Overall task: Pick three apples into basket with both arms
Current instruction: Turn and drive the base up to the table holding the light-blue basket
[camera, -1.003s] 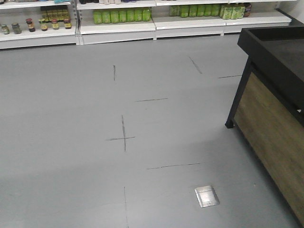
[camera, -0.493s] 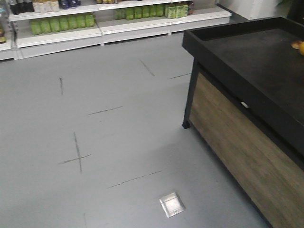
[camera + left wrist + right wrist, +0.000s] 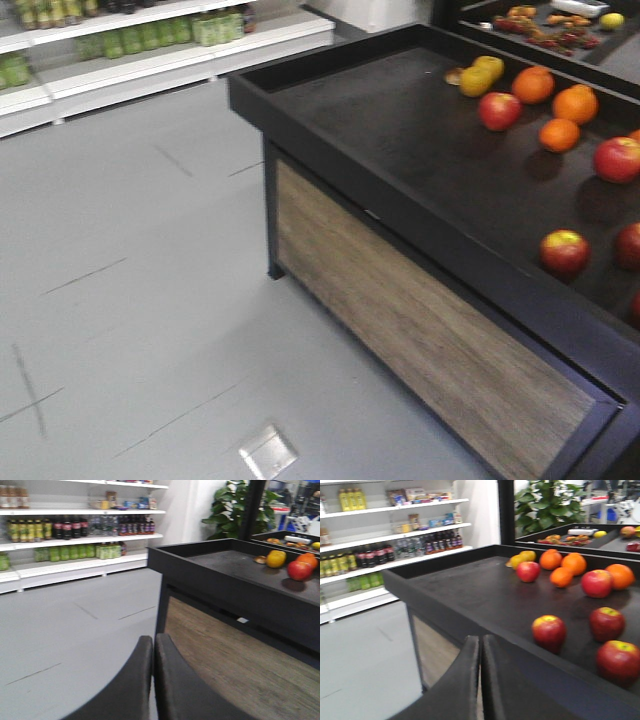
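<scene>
No lettering is showing legibly anywhere.

Far ahead of the left claw point(image 3: 153, 639), the white store shelves point(image 3: 75, 541) are carrying dark cola-coloured bottles point(image 3: 125, 526) and pale green bottles point(image 3: 65, 553) whose labels are blurring into plain colour bands. Up and to the right of that claw, a small white tag point(image 3: 242, 620) on the black wood-panelled display table point(image 3: 210, 577) is reading as a blank smear. Beyond the right claw point(image 3: 480, 639), yellow bottles point(image 3: 350, 499) are looking equally unreadable.
</scene>
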You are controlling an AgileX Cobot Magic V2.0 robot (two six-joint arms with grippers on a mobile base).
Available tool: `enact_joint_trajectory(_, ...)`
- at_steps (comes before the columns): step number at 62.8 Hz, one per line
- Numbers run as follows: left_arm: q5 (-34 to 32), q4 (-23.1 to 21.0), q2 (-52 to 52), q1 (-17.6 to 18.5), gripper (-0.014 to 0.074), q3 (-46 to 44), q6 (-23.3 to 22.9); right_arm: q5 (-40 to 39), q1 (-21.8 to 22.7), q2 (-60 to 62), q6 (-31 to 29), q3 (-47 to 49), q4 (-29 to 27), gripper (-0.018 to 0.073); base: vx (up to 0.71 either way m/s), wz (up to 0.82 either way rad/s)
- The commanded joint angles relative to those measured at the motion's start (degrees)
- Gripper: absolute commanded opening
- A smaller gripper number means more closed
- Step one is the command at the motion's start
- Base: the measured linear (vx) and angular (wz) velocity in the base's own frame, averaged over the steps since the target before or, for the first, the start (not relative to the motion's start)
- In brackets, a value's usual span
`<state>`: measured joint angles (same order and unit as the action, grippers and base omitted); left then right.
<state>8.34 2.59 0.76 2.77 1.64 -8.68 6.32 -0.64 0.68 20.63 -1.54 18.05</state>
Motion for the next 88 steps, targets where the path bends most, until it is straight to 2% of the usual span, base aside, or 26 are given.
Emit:
enact_joint_trajectory(1,-4.6,0.1,0.7,0.1,-0.0006,-1.5,-0.3,-4.1,0.1,0.7,-0.5,-0.8,0.7,-0.0005,0.11,-0.49)
enact_joint_trajectory(88,-4.6,0.1,0.7,0.1,-0.0006,-1.5,-0.3,-4.1,0.1,0.7,-0.5,-0.8,0.7,-0.0005,0.07,-0.47)
